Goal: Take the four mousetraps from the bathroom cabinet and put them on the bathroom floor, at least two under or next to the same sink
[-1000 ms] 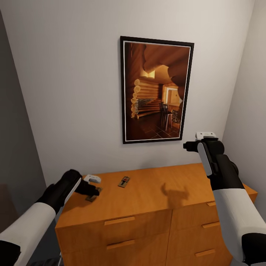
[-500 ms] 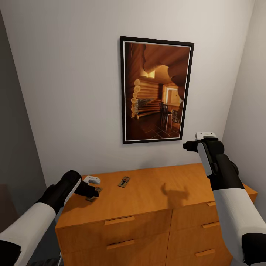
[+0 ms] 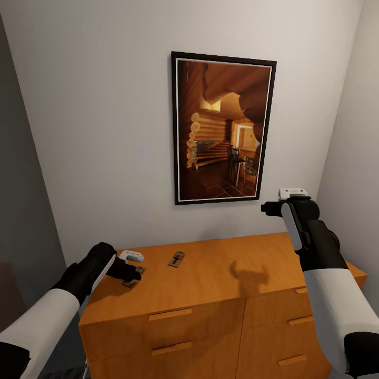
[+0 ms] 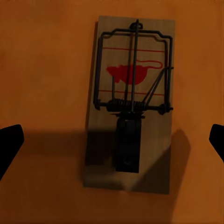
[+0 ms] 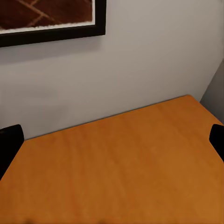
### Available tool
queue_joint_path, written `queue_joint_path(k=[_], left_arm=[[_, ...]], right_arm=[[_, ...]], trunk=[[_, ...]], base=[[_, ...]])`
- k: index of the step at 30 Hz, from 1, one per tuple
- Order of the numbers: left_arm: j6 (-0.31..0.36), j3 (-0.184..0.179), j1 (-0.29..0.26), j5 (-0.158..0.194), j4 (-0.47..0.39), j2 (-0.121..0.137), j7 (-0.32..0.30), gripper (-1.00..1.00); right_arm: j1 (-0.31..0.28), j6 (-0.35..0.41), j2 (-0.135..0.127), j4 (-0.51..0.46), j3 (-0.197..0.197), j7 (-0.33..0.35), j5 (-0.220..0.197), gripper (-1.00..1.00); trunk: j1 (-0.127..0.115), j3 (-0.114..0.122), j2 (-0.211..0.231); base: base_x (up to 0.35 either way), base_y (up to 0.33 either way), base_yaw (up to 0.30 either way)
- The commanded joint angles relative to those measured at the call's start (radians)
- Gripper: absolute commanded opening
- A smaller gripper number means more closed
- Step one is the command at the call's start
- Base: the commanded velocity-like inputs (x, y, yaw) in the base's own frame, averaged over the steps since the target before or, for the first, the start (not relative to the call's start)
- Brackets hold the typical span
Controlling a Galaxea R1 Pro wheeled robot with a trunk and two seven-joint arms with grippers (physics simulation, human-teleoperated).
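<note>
The orange-brown cabinet (image 3: 221, 279) stands against the wall with two mousetraps on its flat top. One mousetrap (image 3: 176, 259) lies near the back, left of the middle. The other mousetrap (image 3: 130, 282) lies at the left end, right below my left gripper (image 3: 136, 273). In the left wrist view this trap (image 4: 128, 112) shows a pale wooden base, a wire bar and a red mouse print. My left gripper (image 4: 112, 142) is open, with its dark fingertips (image 4: 9, 144) well apart on either side of the trap. My right gripper (image 3: 273, 208) hangs open high above the cabinet's right half (image 5: 121, 168), holding nothing.
A dark-framed picture (image 3: 223, 129) of a log cabin interior hangs on the white wall above the cabinet. Drawer fronts with slot handles (image 3: 170, 315) face me. A side wall (image 3: 352, 131) closes in on the right, and a grey wall (image 3: 21, 184) on the left.
Almost nothing differs; my left gripper has sunk very slightly toward the left-end mousetrap. The right arm has stayed still.
</note>
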Motion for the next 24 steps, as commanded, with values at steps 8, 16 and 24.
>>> queue_joint_path(k=[8,16,24], left_arm=[[0.003,-0.004,-0.001,0.002,-0.008,0.001,-0.001,1.00],[0.003,0.000,-0.001,-0.001,-0.035,-0.003,0.001,1.00],[0.003,0.001,-0.001,-0.001,-0.045,-0.002,0.002,1.00]], right_arm=[[-0.001,0.003,-0.001,-0.001,0.001,-0.010,-0.011,1.00],[-0.001,0.003,-0.001,-0.001,0.001,-0.010,-0.011,1.00],[-0.001,0.003,-0.001,-0.001,0.001,-0.010,-0.011,1.00]], trunk=[[0.000,-0.001,-0.001],[0.000,-0.001,-0.001],[0.000,-0.001,-0.001]], base=[[0.000,0.000,0.000],[0.080,0.019,0.000],[0.056,0.017,0.000]])
